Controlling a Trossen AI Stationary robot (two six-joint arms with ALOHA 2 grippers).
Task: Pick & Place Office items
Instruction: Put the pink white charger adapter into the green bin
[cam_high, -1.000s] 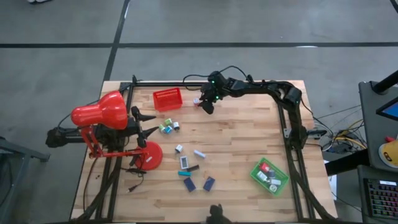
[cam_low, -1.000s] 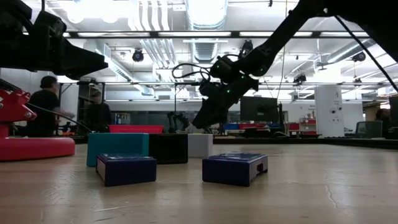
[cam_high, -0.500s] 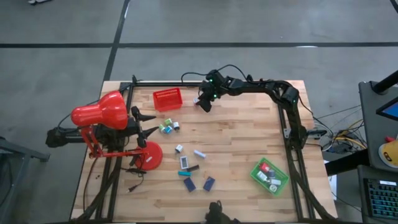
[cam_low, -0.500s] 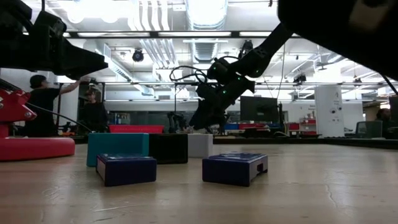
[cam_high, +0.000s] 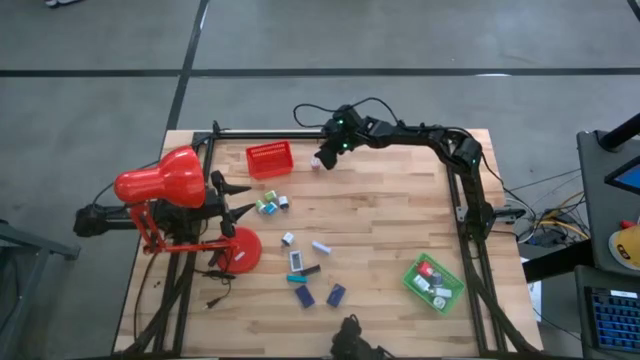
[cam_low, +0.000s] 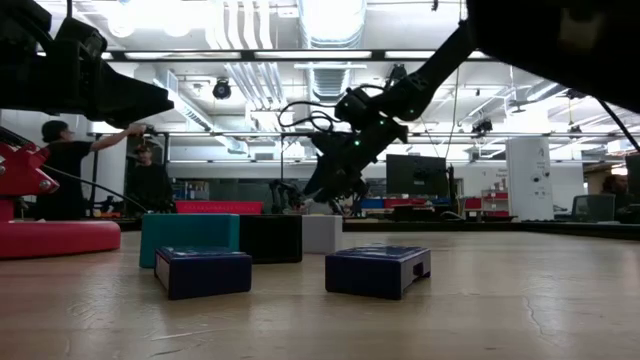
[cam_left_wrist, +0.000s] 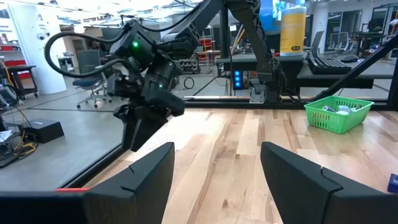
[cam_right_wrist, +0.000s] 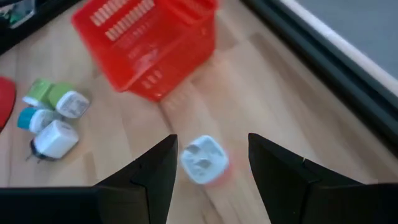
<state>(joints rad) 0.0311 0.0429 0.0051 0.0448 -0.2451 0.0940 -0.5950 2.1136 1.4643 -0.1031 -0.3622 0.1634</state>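
Note:
My right gripper (cam_high: 322, 160) hangs open over the table's far side, just right of the red basket (cam_high: 270, 160), slanting down. A small white and pink item (cam_right_wrist: 202, 160) shows between its fingers with a gap at one side; it seems to lie on the wood (cam_high: 318, 163). More office items lie mid-table: a green, teal and white cluster (cam_high: 272, 205), white pieces (cam_high: 288, 239), and navy blocks (cam_high: 336, 294). My left gripper (cam_left_wrist: 214, 180) waits open and level at the left edge.
A big red desk lamp (cam_high: 160, 185) with a round base (cam_high: 238, 250) stands at the left, beside my left arm. A green basket (cam_high: 433, 283) holding several items sits near right. Black frame rails (cam_high: 465, 210) run along the sides. People stand in the room behind.
My right gripper has swung toward the table's far edge and rolled about its own line. It now stands over the small white and pink item beside the red basket. The item has stayed where it was.

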